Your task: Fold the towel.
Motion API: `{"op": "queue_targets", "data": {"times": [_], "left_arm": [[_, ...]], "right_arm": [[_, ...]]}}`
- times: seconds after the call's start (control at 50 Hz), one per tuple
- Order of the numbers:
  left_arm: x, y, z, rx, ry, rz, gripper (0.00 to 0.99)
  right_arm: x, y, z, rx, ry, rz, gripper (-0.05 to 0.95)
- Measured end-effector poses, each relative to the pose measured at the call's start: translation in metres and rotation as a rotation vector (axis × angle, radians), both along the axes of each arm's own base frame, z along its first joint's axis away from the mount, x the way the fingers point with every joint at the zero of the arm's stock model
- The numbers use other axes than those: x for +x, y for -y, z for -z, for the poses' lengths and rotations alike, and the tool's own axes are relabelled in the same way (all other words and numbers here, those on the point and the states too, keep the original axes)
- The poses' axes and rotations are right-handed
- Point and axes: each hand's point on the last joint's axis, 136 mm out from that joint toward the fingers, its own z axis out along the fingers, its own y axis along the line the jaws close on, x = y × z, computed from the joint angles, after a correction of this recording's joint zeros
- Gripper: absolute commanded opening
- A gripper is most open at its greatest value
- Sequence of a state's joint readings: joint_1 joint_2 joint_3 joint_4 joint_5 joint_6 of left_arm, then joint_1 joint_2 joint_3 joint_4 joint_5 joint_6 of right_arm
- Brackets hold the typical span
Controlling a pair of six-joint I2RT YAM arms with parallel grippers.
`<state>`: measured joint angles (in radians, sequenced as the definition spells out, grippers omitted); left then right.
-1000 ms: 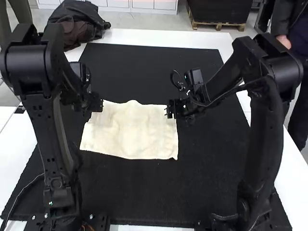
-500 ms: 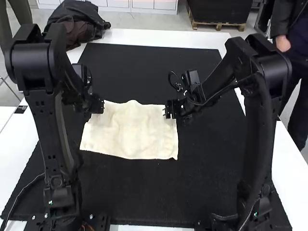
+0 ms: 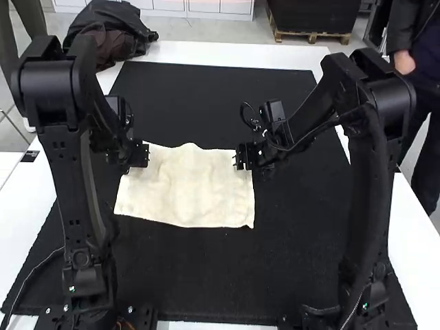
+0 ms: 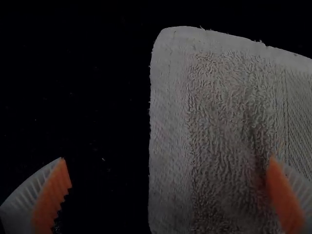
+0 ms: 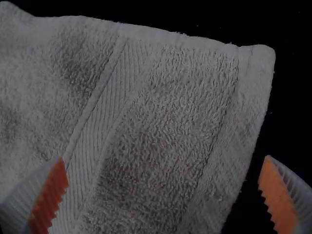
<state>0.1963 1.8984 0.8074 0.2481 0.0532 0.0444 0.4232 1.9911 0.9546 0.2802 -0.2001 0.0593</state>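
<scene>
The cream towel (image 3: 185, 187) lies spread as a rough rectangle on the black mat, its far edge slightly wavy. At its far left corner is my left gripper (image 3: 139, 155), and at its far right corner my right gripper (image 3: 242, 157). In the left wrist view the left gripper (image 4: 168, 187) is wide open, with one finger over the towel (image 4: 224, 122) and the other over bare mat. The right wrist view has the right gripper (image 5: 163, 185) wide open too, its fingers on either side of a strip of towel (image 5: 161, 122) near the hemmed edge.
The black mat (image 3: 206, 275) covers most of the white table (image 3: 227, 52). A dark jacket (image 3: 113, 31) lies at the table's far left corner. A person (image 3: 404, 62) stands beside the right edge.
The right arm has shifted slightly left, its gripper staying by the towel's far right corner. My left gripper has moved a little lower. The towel lies as before.
</scene>
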Motion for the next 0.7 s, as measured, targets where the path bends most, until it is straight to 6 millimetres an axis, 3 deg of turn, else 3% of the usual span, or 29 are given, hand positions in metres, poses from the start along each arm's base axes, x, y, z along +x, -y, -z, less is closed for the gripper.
{"op": "queue_targets", "data": {"times": [0.06,0.1,0.16,0.26,0.3,0.32,0.7], "left_arm": [[0.0,0.0,0.0,0.003,0.002,0.003,0.88],[0.001,0.0,-0.001,0.005,0.003,0.006,0.815],[0.001,0.0,-0.001,0.008,0.004,0.01,0.633],[0.002,0.0,0.0,0.016,0.006,0.022,0.221],[0.002,0.001,0.002,0.017,0.006,0.027,0.056],[0.003,0.001,0.003,0.018,0.009,0.031,0.021],[0.007,0.0,0.002,0.046,0.024,0.055,0.026]], "right_arm": [[0.0,0.0,0.0,-0.001,0.0,0.0,0.89],[0.0,0.0,0.0,-0.002,0.001,-0.001,0.79],[0.0,0.001,0.001,-0.005,0.002,0.0,0.54],[0.001,0.003,0.007,-0.02,-0.002,0.004,-0.03],[0.003,0.006,0.009,-0.028,0.0,0.013,-0.02],[0.004,0.007,0.009,-0.027,-0.001,0.015,-0.02],[0.007,0.011,0.007,0.018,-0.019,0.018,-0.02]]}}
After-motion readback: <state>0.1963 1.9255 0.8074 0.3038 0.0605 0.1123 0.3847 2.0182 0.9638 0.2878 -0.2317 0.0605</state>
